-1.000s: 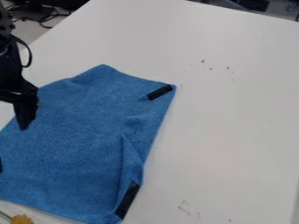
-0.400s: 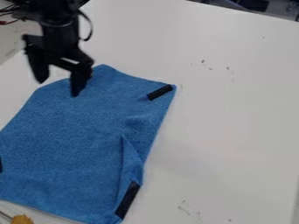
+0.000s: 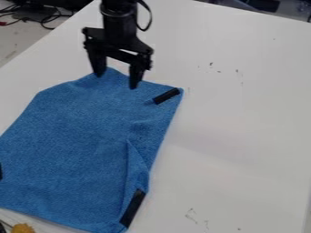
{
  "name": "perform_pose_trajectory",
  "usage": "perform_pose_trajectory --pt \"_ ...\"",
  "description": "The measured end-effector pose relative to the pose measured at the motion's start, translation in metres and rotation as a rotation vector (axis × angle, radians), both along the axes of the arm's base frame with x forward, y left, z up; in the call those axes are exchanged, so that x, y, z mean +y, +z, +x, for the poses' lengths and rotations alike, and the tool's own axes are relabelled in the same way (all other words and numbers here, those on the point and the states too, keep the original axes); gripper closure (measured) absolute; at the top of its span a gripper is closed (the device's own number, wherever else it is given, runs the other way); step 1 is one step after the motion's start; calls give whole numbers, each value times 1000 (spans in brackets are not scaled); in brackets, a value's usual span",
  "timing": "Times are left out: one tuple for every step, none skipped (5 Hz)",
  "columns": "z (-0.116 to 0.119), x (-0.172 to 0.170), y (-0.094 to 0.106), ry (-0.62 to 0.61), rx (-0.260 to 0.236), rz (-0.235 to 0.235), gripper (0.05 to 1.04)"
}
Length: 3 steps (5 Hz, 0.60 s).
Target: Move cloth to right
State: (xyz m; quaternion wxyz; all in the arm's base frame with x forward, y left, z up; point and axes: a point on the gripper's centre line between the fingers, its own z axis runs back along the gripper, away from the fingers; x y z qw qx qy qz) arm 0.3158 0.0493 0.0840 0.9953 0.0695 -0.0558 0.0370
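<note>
We had the pincer open, fingers well apart and pointing down, nothing between them that it gripped; arm came in from the top edge of the view, left of center; fingertips sat over the far edge of the blue cloth, near its top corner; we couldn't tell if they touched the fabric.

We had the cloth on the left and middle of the white counter, mostly spread flat, its left side running out of view; a narrow fold stood along its lower right side; one black strip lay at its upper right corner, just beside the right finger as we viewed it; a second black strip lay at the lower right, by the fold; part of a dark piece showed at the left edge of the view.

We also saw a yellow-orange object at the bottom left, near the cloth's lower edge; dark marks on the counter right of the pincer; cables beyond the counter at upper left.
</note>
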Motion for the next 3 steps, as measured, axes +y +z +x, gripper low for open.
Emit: perform_pose_trajectory --pt "10 -24 -20 14 -34 -65 83" --pt "22 -51 -48 5 -40 -139 83" --pt "45 -67 -59 -26 -51 -178 83"
